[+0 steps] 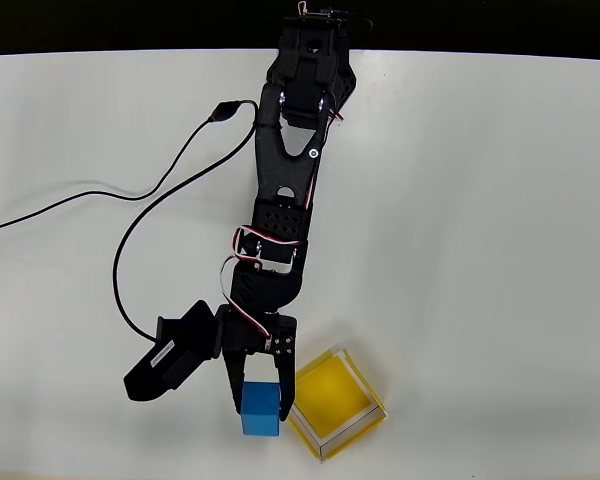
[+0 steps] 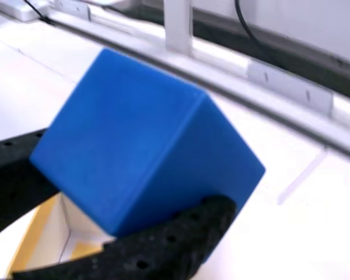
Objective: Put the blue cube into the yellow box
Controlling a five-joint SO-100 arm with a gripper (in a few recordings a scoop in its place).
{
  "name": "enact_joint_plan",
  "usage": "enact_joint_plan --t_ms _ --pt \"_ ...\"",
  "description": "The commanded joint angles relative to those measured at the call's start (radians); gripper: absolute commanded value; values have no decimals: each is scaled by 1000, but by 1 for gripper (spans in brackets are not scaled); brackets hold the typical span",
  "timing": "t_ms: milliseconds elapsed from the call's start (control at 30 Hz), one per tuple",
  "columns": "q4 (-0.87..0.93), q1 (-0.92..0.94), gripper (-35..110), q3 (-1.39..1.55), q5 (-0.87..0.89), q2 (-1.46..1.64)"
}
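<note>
The gripper is clamped on the blue cube, one finger on each side of it. In the overhead view the cube sits just beside the left wall of the yellow box, outside it; whether the two touch cannot be told from above. In the wrist view the cube sits tilted between the black fingers, one corner pointing toward the camera, and a yellow wall with white inner rim shows under it at lower left. The cube appears lifted clear of the white table.

Status: cube held, not yet over the box opening.

Risks noted:
- The hold looks square, the fingers bearing on two opposite flat faces. The cube could rotate or slip out during travel.
- The cube is close to the near wall. A sideways move at low height would likely strike that wall and push the light tray away.
- A release made before the cube is centred could leave it perched on the rim or tipped outside.
- The black cable lies well apart and poses no evident hazard.
</note>
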Motion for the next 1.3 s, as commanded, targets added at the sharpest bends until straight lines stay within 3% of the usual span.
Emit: enact_joint_plan --t_ms 0,633,1267 --pt "-8 -28 16 -222 21 8" --pt "175 -190 17 -325 149 -167" --pt "230 -196 19 -314 106 -270"
